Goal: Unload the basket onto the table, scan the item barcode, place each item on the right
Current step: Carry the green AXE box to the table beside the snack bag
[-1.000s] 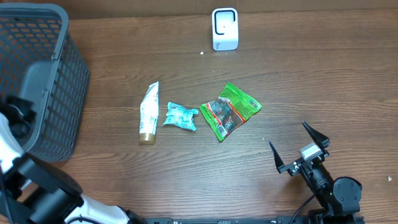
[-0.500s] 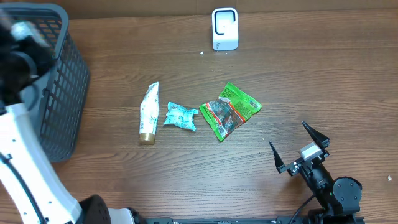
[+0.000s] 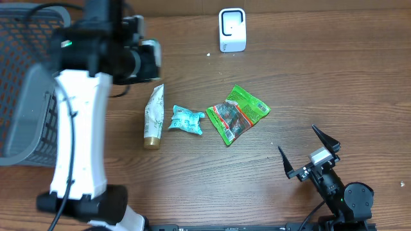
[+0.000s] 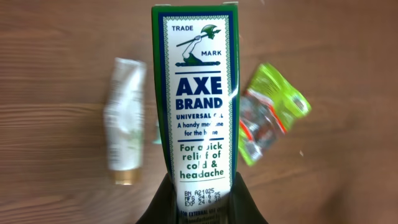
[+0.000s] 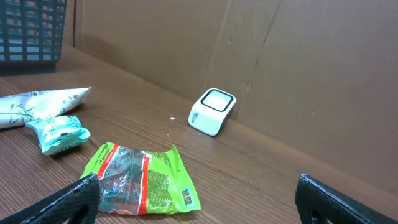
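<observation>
Green-and-white box (image 4: 198, 106), low end pinched in the left gripper (image 4: 198, 204), which is closed tight on it. Long axis runs straight out ahead of the gripper, with the printed face to the wrist camera and the text upright. Worktop (image 3: 334, 70) lies beyond it: tube (image 4: 126, 127) off one long edge, green snack packet (image 4: 270, 112) off the other, neither touching. Scanner (image 3: 232, 29) sits well apart from that gripper, with bare wood between. Basket (image 3: 26, 38) is beside the left arm. Right gripper (image 3: 296, 138) is spread wide and empty, well apart from the packets.
</observation>
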`<state>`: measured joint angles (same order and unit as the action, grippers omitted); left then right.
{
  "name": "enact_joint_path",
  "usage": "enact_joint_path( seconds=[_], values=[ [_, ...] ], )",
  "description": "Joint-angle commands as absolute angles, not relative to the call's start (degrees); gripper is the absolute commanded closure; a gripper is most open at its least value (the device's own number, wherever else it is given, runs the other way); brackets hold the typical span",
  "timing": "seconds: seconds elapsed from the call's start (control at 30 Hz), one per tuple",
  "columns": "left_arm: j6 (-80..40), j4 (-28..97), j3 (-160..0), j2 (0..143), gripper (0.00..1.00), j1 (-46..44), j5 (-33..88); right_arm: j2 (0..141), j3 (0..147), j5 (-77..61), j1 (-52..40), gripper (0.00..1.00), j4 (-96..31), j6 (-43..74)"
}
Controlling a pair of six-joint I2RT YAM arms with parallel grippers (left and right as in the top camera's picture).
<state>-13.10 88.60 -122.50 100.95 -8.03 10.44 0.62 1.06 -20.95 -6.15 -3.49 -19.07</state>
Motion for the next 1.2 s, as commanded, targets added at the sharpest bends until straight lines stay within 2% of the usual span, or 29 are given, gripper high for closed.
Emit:
enact_joint_path(
  seconds=[0.0, 0.3, 0.77, 0.9, 1.07, 1.17],
  values=[
    [-17.37, 88.62, -121.99, 106.59, 0.96, -14.55, 12.27, 0.16, 0.45, -20.60, -6.52, 0.00, -3.16, -18.37],
    [-26.11, 86.46, -121.99, 122.54, 0.96, -21.93, 11.55, 0.16, 0.45, -20.60, -6.52, 0.00, -3.16, -18.37],
    [-26.15, 85.62, -121.99, 136.59, 0.93, -25.36, 11.62, 0.16, 0.45, -20.60, -6.52, 0.00, -3.16, -18.37],
    [-25.91, 86.74, -121.97, 137.49, 0.82, -25.43, 11.57, 0.16, 0.45, -20.60, -6.52, 0.00, -3.16, -18.37],
    [-24.08, 88.09, -121.99, 137.47, 0.52, -25.43, 11.62, 0.16, 0.45, -20.60, -6.52, 0.00, -3.16, -18.37],
    [-22.81, 89.03, -121.99, 137.47, 0.46, -25.43, 11.64, 0.16, 0.45, -20.60, -6.52, 0.00, -3.16, -18.37]
  ],
)
